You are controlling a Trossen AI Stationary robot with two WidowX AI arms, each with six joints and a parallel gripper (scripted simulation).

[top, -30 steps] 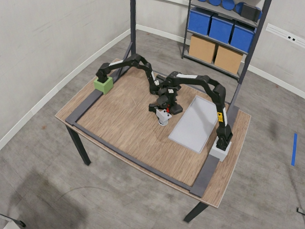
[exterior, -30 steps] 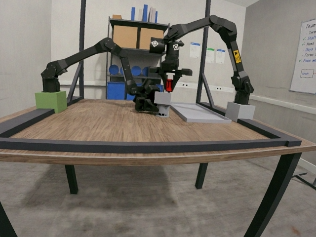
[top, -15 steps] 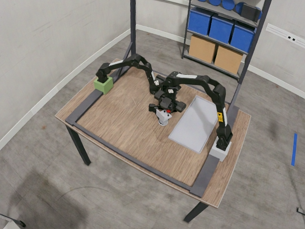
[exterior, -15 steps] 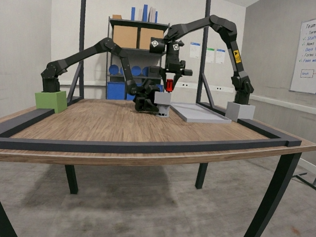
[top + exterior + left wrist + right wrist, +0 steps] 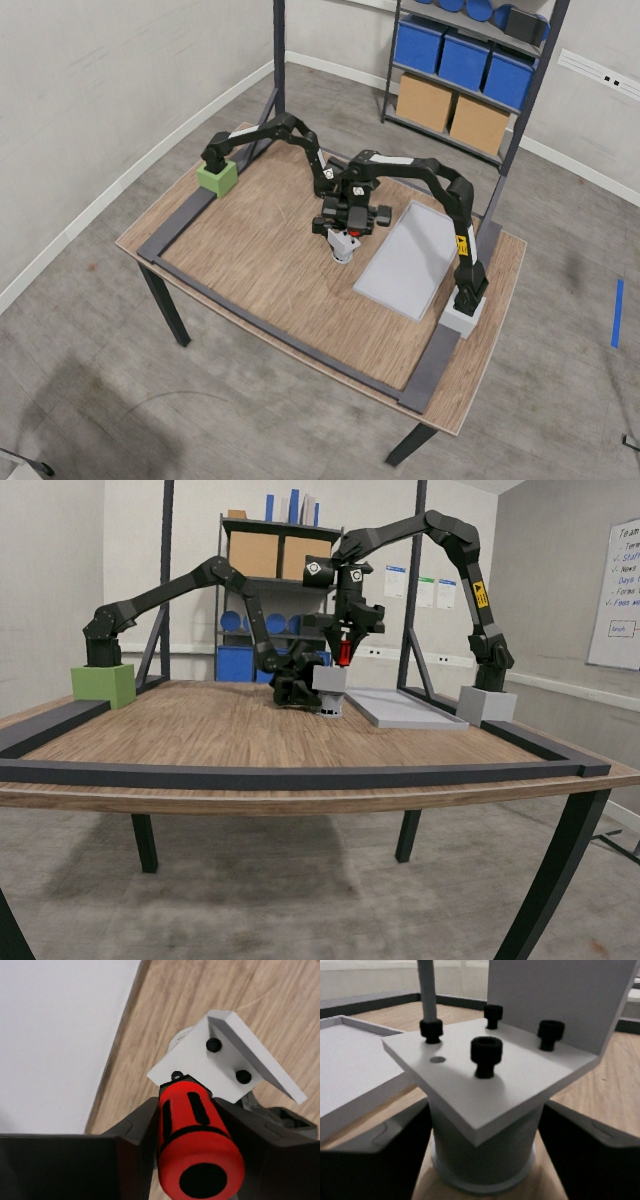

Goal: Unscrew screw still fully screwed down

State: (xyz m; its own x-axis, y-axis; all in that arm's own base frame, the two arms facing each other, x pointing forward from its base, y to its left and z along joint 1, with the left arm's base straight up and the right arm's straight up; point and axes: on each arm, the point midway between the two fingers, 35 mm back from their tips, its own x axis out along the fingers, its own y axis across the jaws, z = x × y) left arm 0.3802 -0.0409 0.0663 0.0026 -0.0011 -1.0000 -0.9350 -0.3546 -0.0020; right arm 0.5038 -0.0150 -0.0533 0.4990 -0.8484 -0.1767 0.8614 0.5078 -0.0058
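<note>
The joint module (image 5: 342,256) (image 5: 330,705) (image 5: 178,1039) (image 5: 482,1145) stands upright near the tray (image 5: 408,263) (image 5: 403,707) (image 5: 55,1035) (image 5: 355,1065), bracket (image 5: 336,240) (image 5: 329,678) (image 5: 195,1062) (image 5: 520,1065) on its top. The right hand (image 5: 340,246) (image 5: 323,702) (image 5: 250,1105) (image 5: 484,1103), about half open, grips its body — one finger each side. Above it, the left hand (image 5: 355,229) (image 5: 344,647) (image 5: 184,1104), fairly narrow, holds the red screwdriver (image 5: 354,233) (image 5: 344,654) (image 5: 200,1145) (image 5: 427,990) — its shaft meets a corner screw (image 5: 177,1075) (image 5: 431,1030).

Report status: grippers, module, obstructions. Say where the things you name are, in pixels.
Left gripper (image 5: 354,232) (image 5: 344,647) shut on red screwdriver (image 5: 354,233) (image 5: 344,654) (image 5: 196,1125); shaft on one screw (image 5: 431,1030). Right gripper around joint module (image 5: 342,255) (image 5: 330,705) (image 5: 482,1145), module standing. No obstruction visible.
</note>
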